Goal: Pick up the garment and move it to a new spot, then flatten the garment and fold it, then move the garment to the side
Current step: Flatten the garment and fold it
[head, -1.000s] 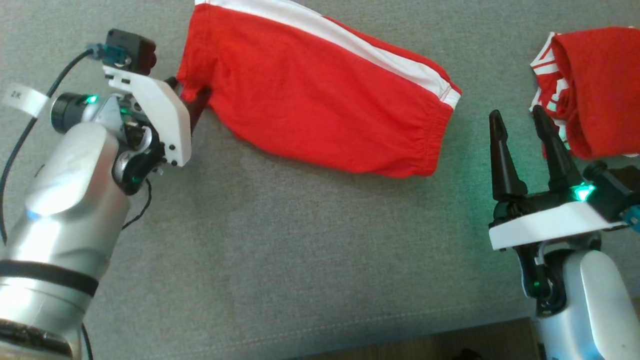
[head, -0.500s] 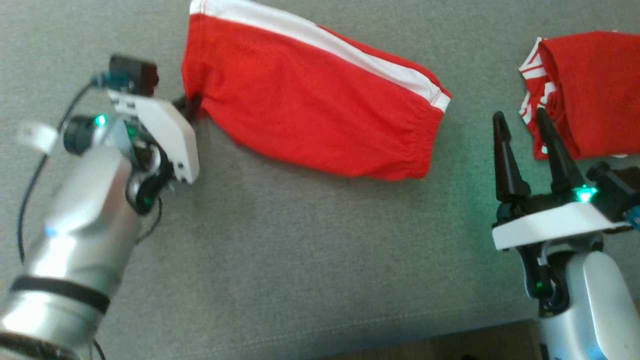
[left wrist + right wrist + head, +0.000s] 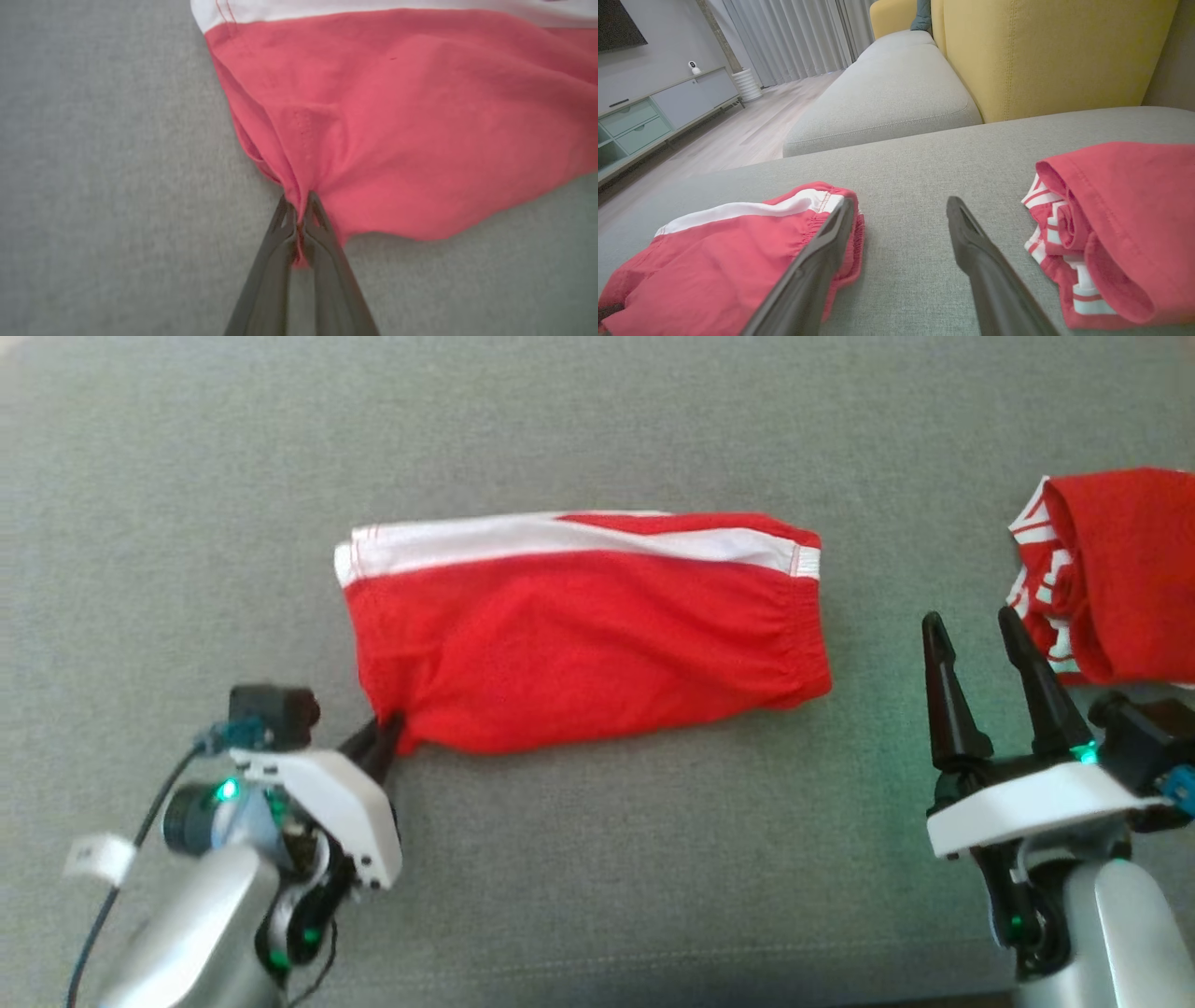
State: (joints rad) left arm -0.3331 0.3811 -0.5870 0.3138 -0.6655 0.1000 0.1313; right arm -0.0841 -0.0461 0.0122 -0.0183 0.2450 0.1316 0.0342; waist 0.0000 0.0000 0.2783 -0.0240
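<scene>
Here the red shorts lie on the grey sofa cushion, about the middle of the head view. Their long axis runs left to right and the white stripe sits along the far edge. The left gripper has its fingers pressed together on the near left corner of the shorts. In the left wrist view a small tuck of red cloth is caught between the tips, and the fabric fans out ahead of them, so the shorts lie ahead and to the right of those jaws. The right gripper has its fingers spread and holds nothing. It is near the gathered waistband end, just off the near right corner, between the shorts and a second red and white bundle at the far right. The left arm alone has the cloth, so a pull to the robot's left would likely drag the shorts lengthwise rather than lift them. The right arm is the nearer one to the free end, should that end need taking up for the flattening
</scene>
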